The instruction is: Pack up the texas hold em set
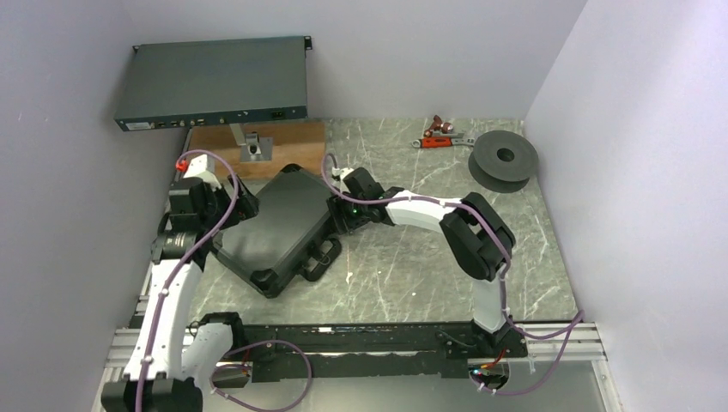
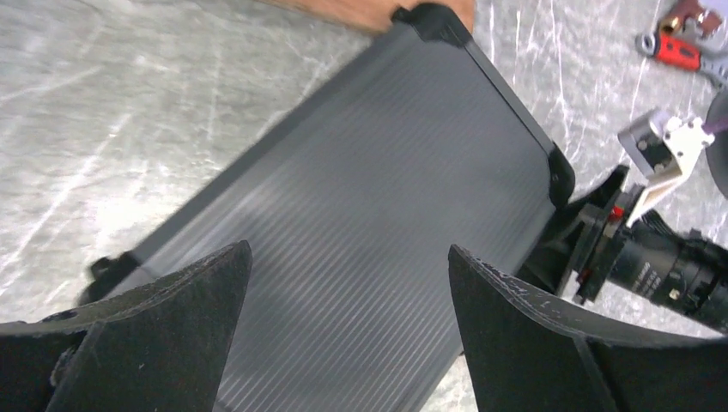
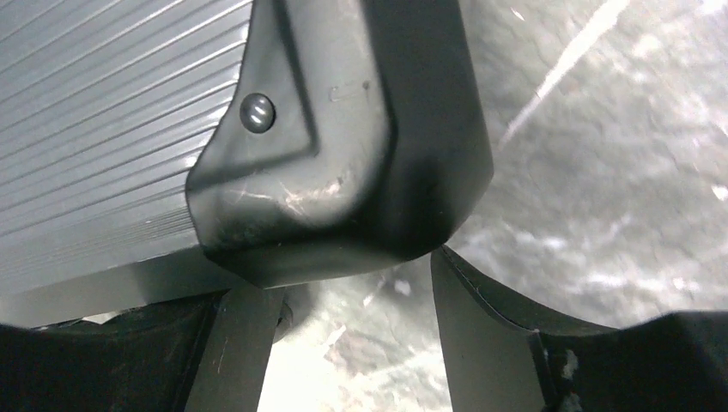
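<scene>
The black briefcase (image 1: 275, 223) lies closed and skewed on the marble table, its handle (image 1: 318, 257) facing the near right. My left gripper (image 1: 243, 206) hovers over the case's left side, open and empty; the ribbed lid (image 2: 378, 189) shows between its fingers (image 2: 348, 257). My right gripper (image 1: 340, 215) is open at the case's right corner. That black corner cap (image 3: 335, 154) sits just past its fingertips (image 3: 343, 283), with nothing held between them. The right gripper also shows in the left wrist view (image 2: 601, 236). Chip rolls, card decks and buttons are out of view.
A grey flat rack unit (image 1: 215, 81) stands at the back left above a wooden board (image 1: 283, 137) with a metal bracket (image 1: 255, 146). A dark round spool (image 1: 504, 159) and a red-handled tool (image 1: 438, 137) lie at the back right. Walls close in on both sides.
</scene>
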You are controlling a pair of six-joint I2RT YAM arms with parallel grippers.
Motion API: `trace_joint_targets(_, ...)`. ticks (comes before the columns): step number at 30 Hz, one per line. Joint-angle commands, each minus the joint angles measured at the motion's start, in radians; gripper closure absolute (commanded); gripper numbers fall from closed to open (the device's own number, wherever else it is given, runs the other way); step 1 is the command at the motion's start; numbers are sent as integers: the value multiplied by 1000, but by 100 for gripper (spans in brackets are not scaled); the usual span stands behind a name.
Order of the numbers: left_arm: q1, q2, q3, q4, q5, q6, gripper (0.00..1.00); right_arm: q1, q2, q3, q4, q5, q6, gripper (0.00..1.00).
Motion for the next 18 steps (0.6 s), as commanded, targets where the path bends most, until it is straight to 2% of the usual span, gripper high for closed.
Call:
trace_joint_targets(1,-6,61,-10,74,138,26,10,26,57,106,149,-181,-11,34)
trace_joint_targets(7,-5,36,-39,70,145,18,9,34,99,166,159,-252,-21,34)
trace_joint_targets(10,-6,26,-72,80,150,0,11,42,89,174,147,-215,-31,34)
trace_joint_targets(14,-21,7,-163,154,176,-47,17,40,4,119,118,-107,-30,33)
trace_joint_targets(17,-39,17,-211,189,176,-67,24,40,-84,59,98,-55,-15,29)
trace_joint_targets(18,-45,22,-218,195,177,-69,29,40,-112,42,90,-49,-8,28)
